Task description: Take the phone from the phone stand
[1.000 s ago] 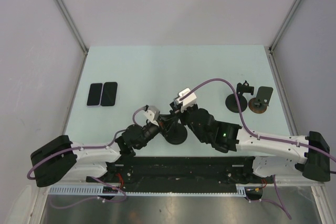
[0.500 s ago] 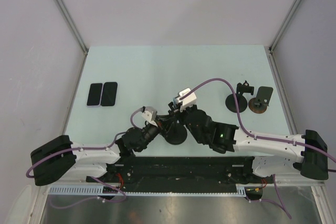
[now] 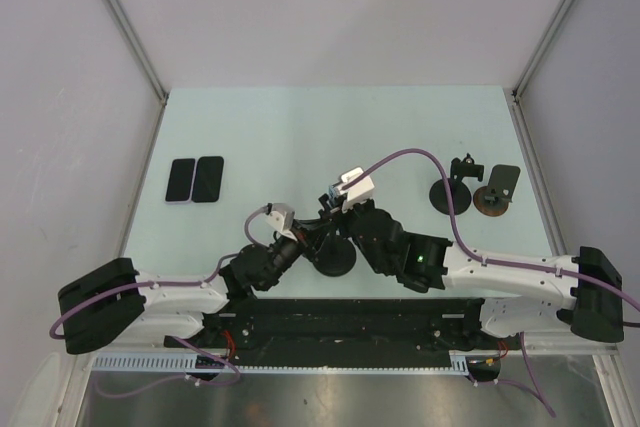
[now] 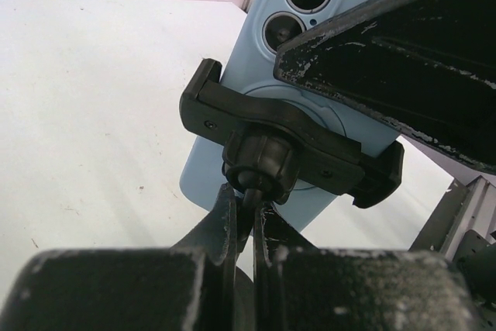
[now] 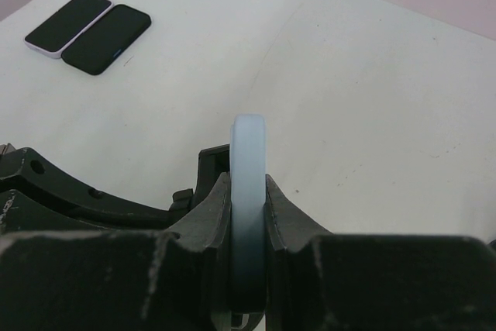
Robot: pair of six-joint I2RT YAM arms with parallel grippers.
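Enclosure: plain pale walls (image 3: 330,17) on three sides, joined by metal corner posts (image 3: 122,19).

Tabletop (image 3: 330,127): pale, matte, with faint specks in the wrist views.

Phone stand (image 3: 335,259): black, round base, at the middle of the near edge. Its clamp arms grip the phone across the back.

Left gripper (image 4: 248,218): fingers clenched on the stand's thin stem, just under the ball joint.

Right gripper (image 5: 248,191): fingers pinched on the phone's edge from both faces.

Phone (image 4: 263,29): light blue case, upright, seated in the clamp, camera lenses uppermost.

Two spare stands (image 3: 448,192) (image 3: 497,192): side by side near the right edge.

Two dark handsets (image 3: 181,180) (image 3: 207,179): flat, touching, near the left edge.
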